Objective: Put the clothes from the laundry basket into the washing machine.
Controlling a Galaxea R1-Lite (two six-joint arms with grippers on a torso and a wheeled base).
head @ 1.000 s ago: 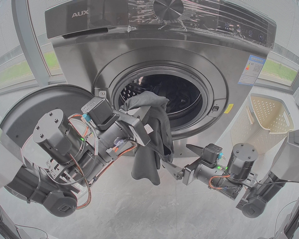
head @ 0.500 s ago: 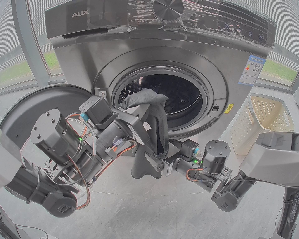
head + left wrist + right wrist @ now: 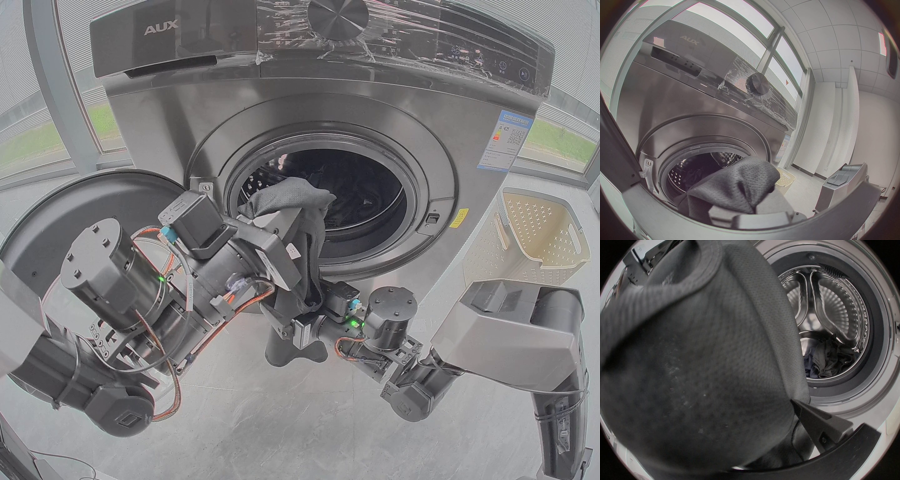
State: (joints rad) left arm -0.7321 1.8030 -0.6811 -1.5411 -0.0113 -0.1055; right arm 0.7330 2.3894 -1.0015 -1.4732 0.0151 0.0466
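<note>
A dark grey mesh garment (image 3: 290,194) is draped over my left gripper (image 3: 294,217), which is shut on it just in front of the washing machine's round opening (image 3: 369,187). The cloth hangs down towards the floor. In the left wrist view the garment (image 3: 734,184) bunches over the fingers (image 3: 775,207). My right gripper (image 3: 286,322) is pushed into the hanging part from the right, open, with one finger (image 3: 818,424) showing beside the cloth (image 3: 693,365). Dark clothes (image 3: 828,360) lie in the drum.
The machine's door (image 3: 94,206) stands swung open at the left behind my left arm. A cream laundry basket (image 3: 531,244) stands by the machine's right side, with nothing showing inside. Bare grey floor (image 3: 281,425) lies in front.
My right arm has swung left and its gripper has gone into the hanging cloth. The left gripper has stayed nearly still with the garment in front of the opening.
</note>
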